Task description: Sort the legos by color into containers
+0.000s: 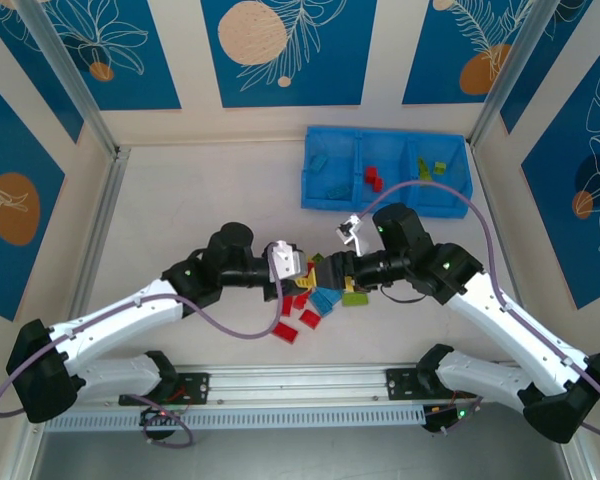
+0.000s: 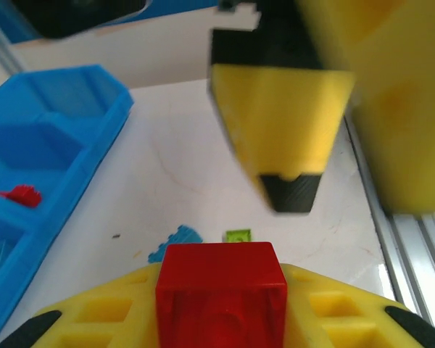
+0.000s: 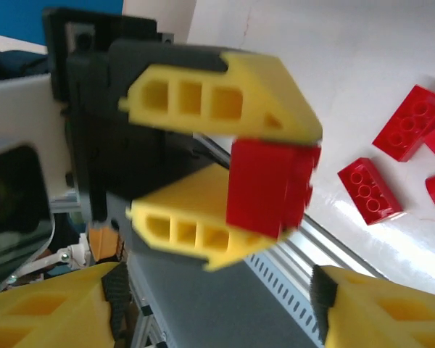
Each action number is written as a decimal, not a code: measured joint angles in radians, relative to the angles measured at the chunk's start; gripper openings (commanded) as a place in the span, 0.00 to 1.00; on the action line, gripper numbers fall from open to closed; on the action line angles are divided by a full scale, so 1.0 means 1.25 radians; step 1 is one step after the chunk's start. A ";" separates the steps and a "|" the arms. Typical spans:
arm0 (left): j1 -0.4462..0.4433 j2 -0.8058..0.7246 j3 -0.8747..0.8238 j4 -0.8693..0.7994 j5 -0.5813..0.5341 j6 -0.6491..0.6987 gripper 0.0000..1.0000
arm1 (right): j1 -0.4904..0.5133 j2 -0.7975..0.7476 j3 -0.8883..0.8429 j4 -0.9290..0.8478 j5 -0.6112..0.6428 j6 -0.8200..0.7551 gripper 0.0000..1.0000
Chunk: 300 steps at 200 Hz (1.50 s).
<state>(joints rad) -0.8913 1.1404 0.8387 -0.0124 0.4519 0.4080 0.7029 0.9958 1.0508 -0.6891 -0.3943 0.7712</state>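
Note:
A red lego (image 2: 221, 279) sits clamped between the yellow fingers of my left gripper (image 2: 221, 322), held above the table. The right wrist view shows that same red lego (image 3: 272, 188) in the left gripper (image 3: 275, 192) from the side. My right gripper (image 3: 217, 312) faces it with its fingers (image 3: 377, 308) wide apart and nothing between them. From above, the left gripper (image 1: 315, 273) and the right gripper (image 1: 342, 272) almost meet tip to tip over a pile of loose legos (image 1: 320, 305). The blue containers (image 1: 385, 200) stand at the back right.
In the tray, light blue bricks (image 1: 325, 165) lie in the left compartment, red bricks (image 1: 373, 178) in the middle and green bricks (image 1: 435, 168) in the right. Loose red bricks (image 3: 370, 190) lie on the table near a metal rail (image 1: 300, 385) along the front edge.

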 measured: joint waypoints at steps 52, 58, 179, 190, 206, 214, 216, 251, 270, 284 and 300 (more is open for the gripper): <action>-0.025 0.014 0.021 -0.014 -0.008 0.024 0.35 | 0.011 0.036 -0.005 0.024 0.011 0.012 0.50; -0.027 0.016 0.021 -0.014 -0.009 0.024 0.35 | 0.011 0.037 -0.005 0.024 0.015 0.013 0.49; -0.049 0.032 0.031 -0.021 -0.090 0.023 0.35 | 0.034 0.039 -0.018 0.026 0.129 0.060 0.34; -0.050 0.033 0.031 -0.023 -0.096 0.023 0.35 | 0.037 0.039 -0.021 0.028 0.139 0.062 0.30; -0.050 0.034 0.031 -0.026 -0.101 0.023 0.40 | 0.046 0.036 -0.022 0.031 0.159 0.060 0.26; -0.051 0.034 0.031 -0.026 -0.105 0.020 0.55 | 0.049 0.033 -0.022 0.032 0.168 0.060 0.25; -0.051 0.034 0.031 -0.024 -0.105 0.016 0.60 | 0.050 0.033 -0.022 0.033 0.170 0.060 0.24; -0.071 0.034 0.041 0.025 -0.102 0.010 0.93 | 0.038 0.012 -0.027 0.037 0.237 0.069 0.23; -0.073 0.027 0.040 0.028 -0.105 0.003 1.00 | -0.012 0.005 -0.027 0.036 0.272 0.072 0.24; -0.073 0.012 0.035 0.029 -0.114 -0.003 1.00 | -0.073 0.007 -0.027 0.030 0.307 0.067 0.23; -0.073 -0.026 0.016 0.031 -0.133 -0.015 1.00 | -0.182 0.022 -0.021 0.031 0.335 0.039 0.23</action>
<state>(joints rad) -0.9825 1.1080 0.8593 0.0269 0.2852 0.3897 0.4759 1.0233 1.0241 -0.6506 0.0242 0.8204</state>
